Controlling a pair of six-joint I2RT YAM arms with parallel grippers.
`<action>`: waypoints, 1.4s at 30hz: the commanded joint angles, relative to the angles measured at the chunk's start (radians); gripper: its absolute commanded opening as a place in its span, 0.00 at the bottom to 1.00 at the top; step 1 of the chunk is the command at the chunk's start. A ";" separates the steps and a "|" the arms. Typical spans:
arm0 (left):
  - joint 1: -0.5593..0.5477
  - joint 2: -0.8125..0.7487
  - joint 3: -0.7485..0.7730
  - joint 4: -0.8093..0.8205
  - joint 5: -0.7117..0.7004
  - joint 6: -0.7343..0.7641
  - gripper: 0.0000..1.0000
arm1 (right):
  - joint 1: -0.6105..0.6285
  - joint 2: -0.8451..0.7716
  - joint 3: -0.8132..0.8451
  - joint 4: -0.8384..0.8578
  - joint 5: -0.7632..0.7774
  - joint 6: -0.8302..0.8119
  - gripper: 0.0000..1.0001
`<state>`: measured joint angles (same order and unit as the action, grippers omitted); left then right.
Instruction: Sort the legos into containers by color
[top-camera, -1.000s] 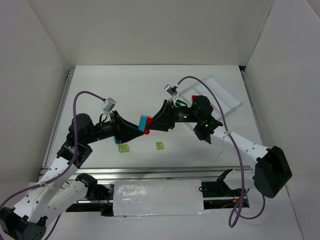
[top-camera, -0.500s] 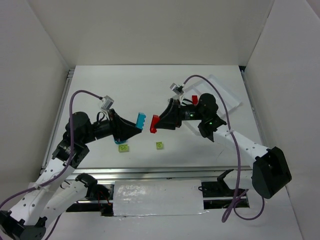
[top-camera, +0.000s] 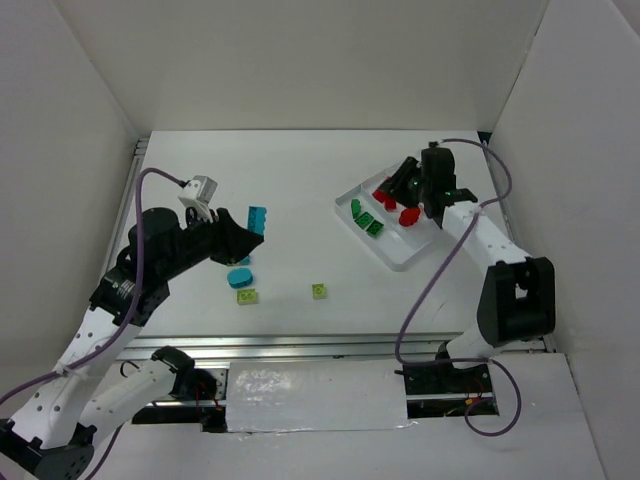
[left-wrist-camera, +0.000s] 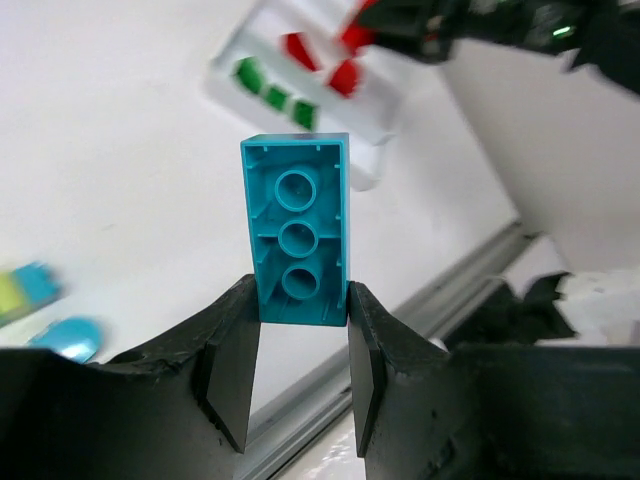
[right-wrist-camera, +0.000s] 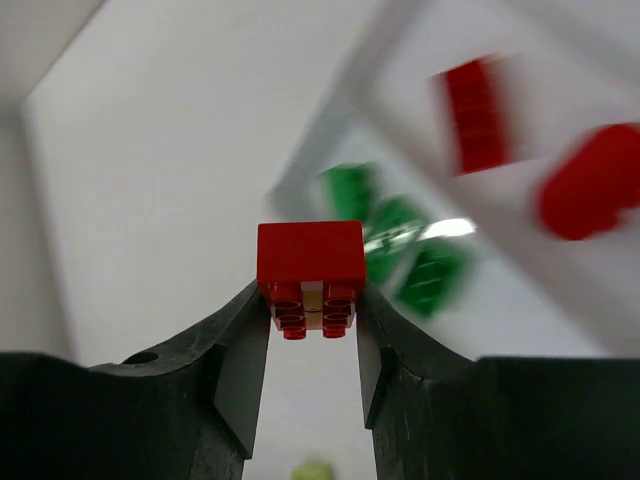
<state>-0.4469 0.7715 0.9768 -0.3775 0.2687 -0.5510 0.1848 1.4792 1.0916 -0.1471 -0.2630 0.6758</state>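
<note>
Partly sorted, I judge: the shallow white plastic tray (top-camera: 405, 262), at the right, holds dark green bricks (top-camera: 366, 219) and red pieces (top-camera: 408, 215). The right tool (right-wrist-camera: 312, 310) clamps a red studded brick (right-wrist-camera: 311, 255) over it. The left tool (left-wrist-camera: 300, 300) clamps a cyan rectangular brick (left-wrist-camera: 296, 240). Three lime bricks (top-camera: 247, 296) lie loose on the counter (top-camera: 300, 170).

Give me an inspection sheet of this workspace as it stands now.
Surface: white table; a lime brick, a second lime brick and a rounded cyan piece lie loose near the front, a third lime brick farther back.
Job's things: white tray at right holds green bricks in one compartment and red pieces in the next.
Clutter: nothing seen.
Tools: left tool shut on a cyan brick; right tool shut on a red brick, above the tray.
Cables: a purple cable loops off each arm.
Surroundings: white walls on three sides; metal rail at the near edge.
</note>
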 joint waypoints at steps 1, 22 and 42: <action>0.004 0.002 0.036 -0.178 -0.200 0.079 0.00 | -0.054 0.094 0.112 -0.399 0.549 0.040 0.00; 0.005 -0.060 -0.058 -0.186 -0.177 0.112 0.00 | -0.177 0.305 0.172 -0.367 0.506 0.027 0.03; 0.004 -0.038 -0.058 -0.117 -0.011 0.108 0.00 | -0.130 0.071 0.176 -0.284 0.230 -0.093 0.70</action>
<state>-0.4454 0.7280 0.9199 -0.5873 0.1555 -0.4477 0.0101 1.7203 1.2877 -0.5301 0.1284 0.6579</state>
